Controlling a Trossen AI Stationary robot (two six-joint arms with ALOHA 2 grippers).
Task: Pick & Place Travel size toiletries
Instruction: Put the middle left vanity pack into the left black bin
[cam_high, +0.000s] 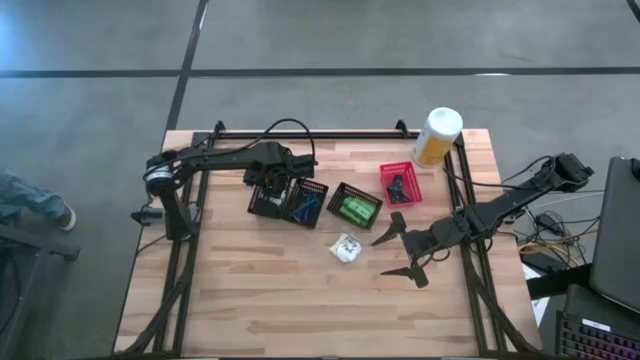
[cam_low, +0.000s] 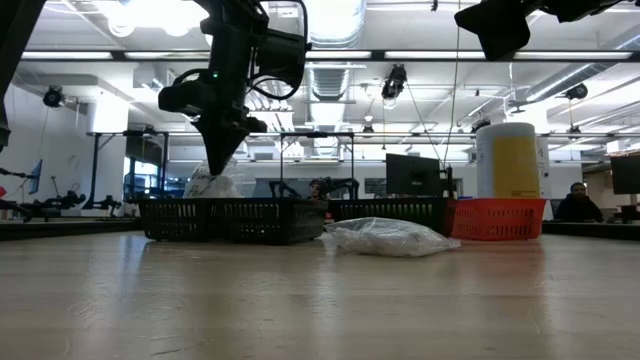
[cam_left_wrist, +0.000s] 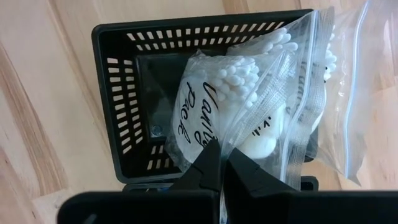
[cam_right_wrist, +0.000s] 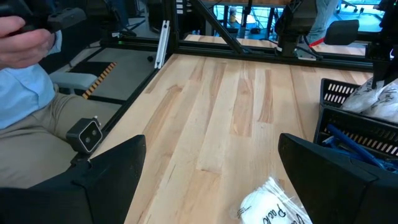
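Note:
My left gripper (cam_high: 270, 183) (cam_low: 222, 150) (cam_left_wrist: 222, 155) hangs over the leftmost black mesh basket (cam_high: 266, 203) (cam_left_wrist: 118, 93), shut on a clear zip bag of white cotton swabs and pads (cam_left_wrist: 249, 93) (cam_low: 213, 183). Another white clear-wrapped bag (cam_high: 345, 247) (cam_low: 385, 237) (cam_right_wrist: 273, 208) lies flat on the table. My right gripper (cam_high: 378, 257) (cam_right_wrist: 212, 143) is open, well above the table and just right of that bag, touching nothing. Green packets (cam_high: 355, 209) lie in the third black basket, blue items (cam_high: 305, 203) in the second, and a dark item (cam_high: 399, 186) in the red basket. My left gripper pinches the clear plastic of the swab bag (cam_left_wrist: 225, 140) between its two fingers, coming from above and pointing down. The bag hangs below the fingers, its lower part inside the black basket. Whether it rests on the basket floor, I cannot tell.
Three black baskets and a red basket (cam_high: 400, 184) (cam_low: 497, 218) stand in a row across the table's middle. A tall white-and-yellow canister (cam_high: 437, 135) (cam_low: 513, 160) stands at the far right corner. Bare wood lies along the near side (cam_high: 300, 310). A seated person (cam_right_wrist: 25, 74) is beyond the table's left side.

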